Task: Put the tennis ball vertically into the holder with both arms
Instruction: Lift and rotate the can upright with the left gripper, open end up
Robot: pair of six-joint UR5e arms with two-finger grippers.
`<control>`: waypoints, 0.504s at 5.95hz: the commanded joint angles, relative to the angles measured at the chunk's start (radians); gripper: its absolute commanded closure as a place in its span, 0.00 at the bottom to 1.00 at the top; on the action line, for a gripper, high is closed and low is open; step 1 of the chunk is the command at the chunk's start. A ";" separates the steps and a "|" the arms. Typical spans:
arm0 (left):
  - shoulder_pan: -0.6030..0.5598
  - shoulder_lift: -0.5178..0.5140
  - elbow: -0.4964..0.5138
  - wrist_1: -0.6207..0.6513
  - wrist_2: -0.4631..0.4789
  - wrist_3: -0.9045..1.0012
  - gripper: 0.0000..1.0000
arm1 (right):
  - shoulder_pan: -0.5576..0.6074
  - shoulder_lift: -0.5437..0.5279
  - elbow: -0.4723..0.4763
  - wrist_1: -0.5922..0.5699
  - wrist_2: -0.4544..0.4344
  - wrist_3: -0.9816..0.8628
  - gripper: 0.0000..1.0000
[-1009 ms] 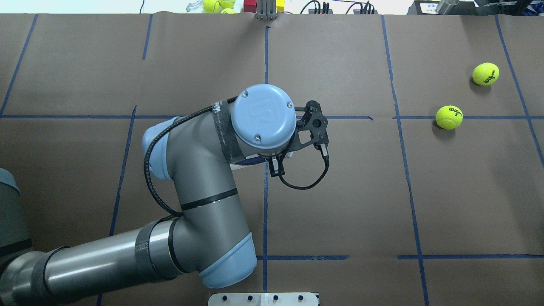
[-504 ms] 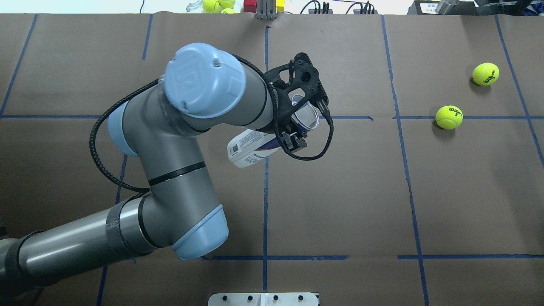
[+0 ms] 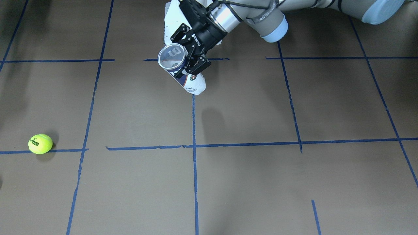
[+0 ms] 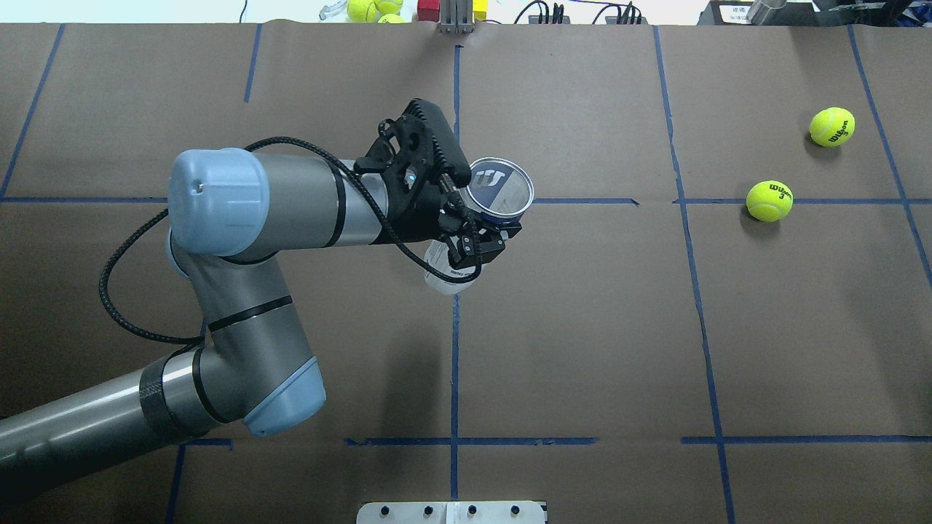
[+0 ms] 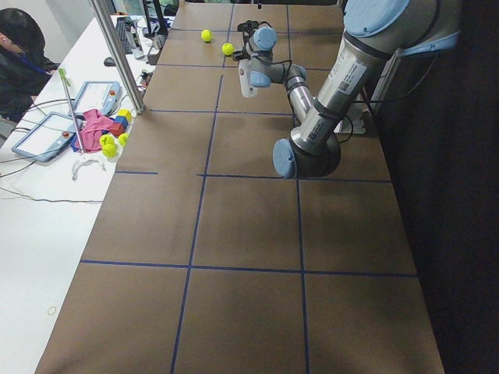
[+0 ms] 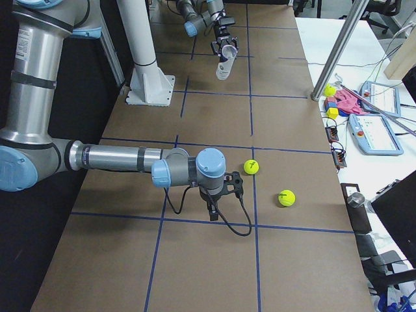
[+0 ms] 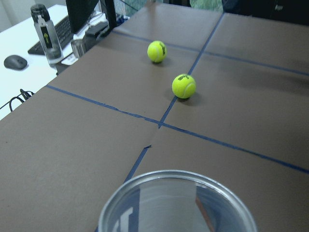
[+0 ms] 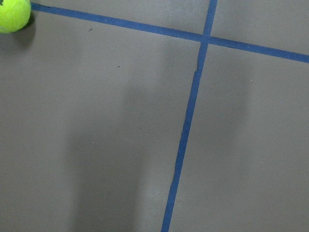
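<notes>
Left gripper clamped on the clear plastic can, held tilted above the table with its round mouth closed by a clear lid.
The fuzzy yellow-green tennis ball lies on the brown paper table, well apart from the can, with bare surface between them. A second ball lies near it. The gripper partly hides the can's label. The right gripper is open.
</notes>
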 commanded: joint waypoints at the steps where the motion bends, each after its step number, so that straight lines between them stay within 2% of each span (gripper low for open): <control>1: 0.005 0.017 0.135 -0.321 0.073 -0.017 0.34 | 0.000 0.000 0.000 0.000 -0.001 0.000 0.00; 3: 0.009 0.012 0.326 -0.572 0.136 -0.011 0.34 | 0.000 0.000 0.000 0.000 0.000 0.000 0.00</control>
